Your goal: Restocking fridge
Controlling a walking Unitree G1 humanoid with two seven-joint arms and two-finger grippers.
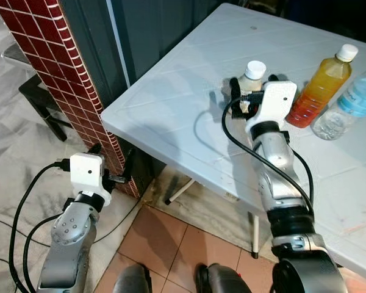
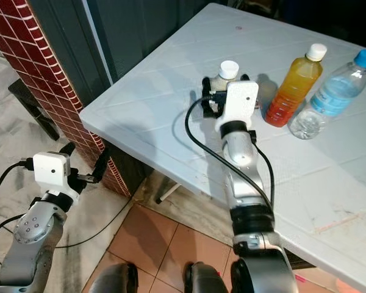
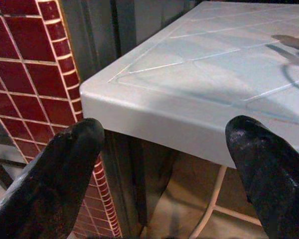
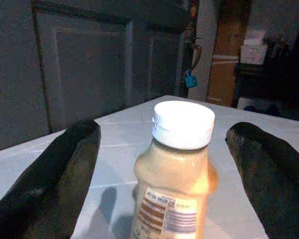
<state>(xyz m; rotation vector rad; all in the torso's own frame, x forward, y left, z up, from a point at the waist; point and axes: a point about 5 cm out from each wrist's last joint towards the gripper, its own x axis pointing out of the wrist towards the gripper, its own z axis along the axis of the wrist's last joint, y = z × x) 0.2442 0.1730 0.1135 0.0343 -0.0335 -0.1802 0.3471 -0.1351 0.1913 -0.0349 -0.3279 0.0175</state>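
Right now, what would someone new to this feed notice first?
The right gripper hangs open around a small beige bottle with a white cap, near the middle of the white table. Just beyond stand an orange drink bottle and a clear water bottle. The left gripper idles, open, low by the red tiled pillar.

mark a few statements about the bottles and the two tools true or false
1. The right tool is open with the beige bottle between its fingers. True.
2. The beige bottle has a blue cap. False: its cap is white.
3. Three bottles stand on the white table. True: beige, orange bottle and clear bottle.
4. The left tool grips the table's corner. False: it is open, short of the corner.
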